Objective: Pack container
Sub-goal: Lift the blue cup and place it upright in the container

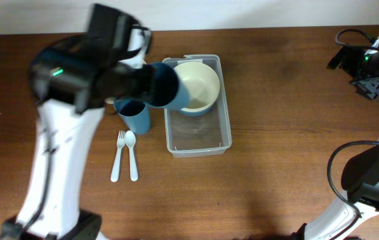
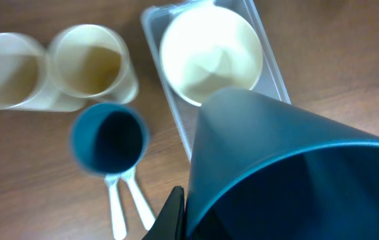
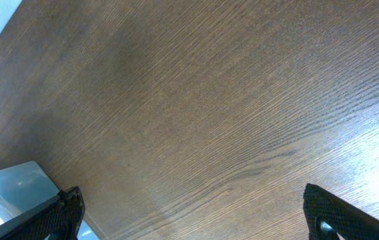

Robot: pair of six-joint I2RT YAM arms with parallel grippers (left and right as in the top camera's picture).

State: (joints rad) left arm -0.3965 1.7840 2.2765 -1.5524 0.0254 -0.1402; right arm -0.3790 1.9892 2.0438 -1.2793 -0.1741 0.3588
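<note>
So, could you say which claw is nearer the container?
Left. The left claw, gripping a blue cup, hangs over the left rim of the container; the right claw is far off, open, near the right edge of the table.

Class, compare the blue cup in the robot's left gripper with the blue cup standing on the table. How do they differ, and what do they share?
The held blue cup is tipped sideways in the air; the standing blue cup sits upright on the table. The held one overlaps the left rim of the container, by the cream bowl; the standing one is outside it. Both are dark blue and look empty.
</note>
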